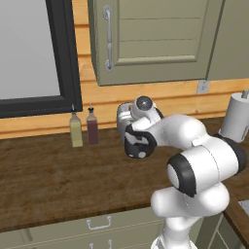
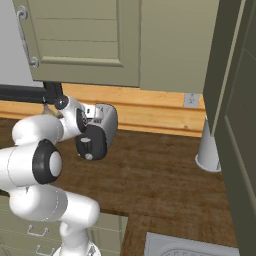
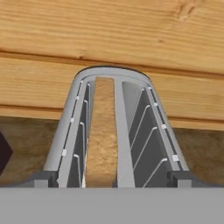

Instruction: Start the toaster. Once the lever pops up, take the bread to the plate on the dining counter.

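A: Where is the bread (image 3: 101, 135)?
B: Upright in the left slot of the toaster (image 3: 114, 131), seen from above, against the wooden wall on the desk (image 1: 48, 180).
A: And the jaws?
B: Spread wide, gripping nothing.

We count one toaster (image 3: 116, 131) with two slots, and one slice of bread (image 3: 101, 140) standing in its left slot; the right slot holds nothing but wire guides. On the far left of the worktop (image 1: 44, 180) we count two bottles, one pale yellow-green (image 1: 76, 129) and one dark red (image 1: 92, 127), side by side. We count one white paper-towel roll (image 1: 238, 116) at the far right, one wall outlet (image 1: 203, 86), and one window (image 1: 29, 48).
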